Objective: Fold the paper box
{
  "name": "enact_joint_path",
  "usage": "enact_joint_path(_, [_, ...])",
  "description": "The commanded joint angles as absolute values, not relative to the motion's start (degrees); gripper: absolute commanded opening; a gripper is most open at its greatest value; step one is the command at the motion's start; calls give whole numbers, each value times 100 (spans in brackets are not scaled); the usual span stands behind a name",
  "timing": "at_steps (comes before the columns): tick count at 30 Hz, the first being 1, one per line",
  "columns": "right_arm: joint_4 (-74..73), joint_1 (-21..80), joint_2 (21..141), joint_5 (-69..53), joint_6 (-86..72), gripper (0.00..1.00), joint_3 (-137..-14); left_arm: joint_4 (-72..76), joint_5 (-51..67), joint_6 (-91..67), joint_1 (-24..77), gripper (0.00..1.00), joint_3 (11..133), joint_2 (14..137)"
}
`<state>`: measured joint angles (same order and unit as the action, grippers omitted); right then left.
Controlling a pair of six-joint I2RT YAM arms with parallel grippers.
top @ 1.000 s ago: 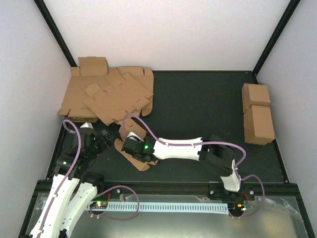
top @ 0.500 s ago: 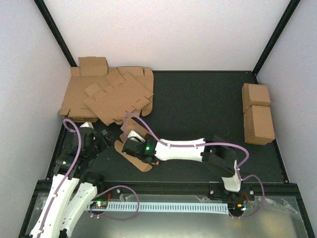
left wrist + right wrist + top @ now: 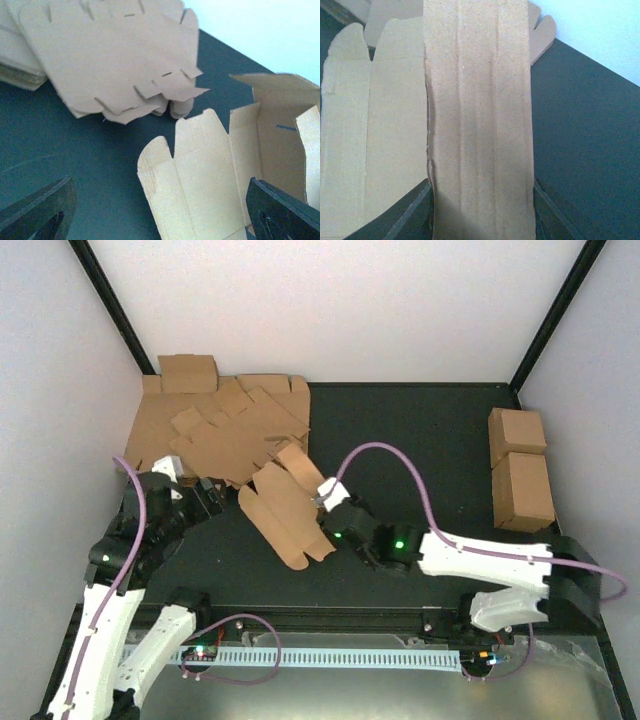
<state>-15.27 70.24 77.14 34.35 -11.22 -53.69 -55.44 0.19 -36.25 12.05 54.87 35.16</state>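
Since a second ago we see the paper box (image 3: 285,520) pulled rightward on the desk (image 3: 420,440), its walls partly raised. The right pincer (image 3: 323,499) clenches one panel, and the left pincer (image 3: 208,496) hangs released just beside it.

The brown die-cut cardboard paper box (image 3: 477,125) presents one long creased panel upright at centre. The dark fingers (image 3: 412,212) of the right gripper (image 3: 482,220) touch both panel edges. Rounded flaps extend left over the black table (image 3: 585,150).

Brown paper box (image 3: 283,512), half-folded, flaps splayed
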Motion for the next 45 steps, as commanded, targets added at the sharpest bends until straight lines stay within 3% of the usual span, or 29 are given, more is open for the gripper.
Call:
enact_joint_path(1, [-271,6821,6742,3110,-1138,50,-4556,-5687,456,-3071,1156,96,6147,3809])
enact_joint_path(17, [1131,6188,4213,1802,-1368,47,-2581,-5483,1724,-2357,787,98,7336,5256])
enact_joint_path(21, [1364,6179,3951,1602,-1370,47,-2325,-4917,2595,-2246,529,98,7075,5548])
enact_joint_path(24, [1531,6171,3780,1383,-1347,47,-2155,-4119,4108,-2113,487,98,6673,5828])
enact_joint_path(31, [2156,6174,3197,888,-1192,48,-1626,-3028,6230,-2751,556,85,6074,6702])
enact_joint_path(38, [2735,6169,3242,619,-1120,48,-1273,-959,6873,-4115,1025,88,5165,6595])
enact_joint_path(45, [3530,6172,3694,675,-1047,48,-1003,-11,6986,-4813,1184,91,4597,6298])
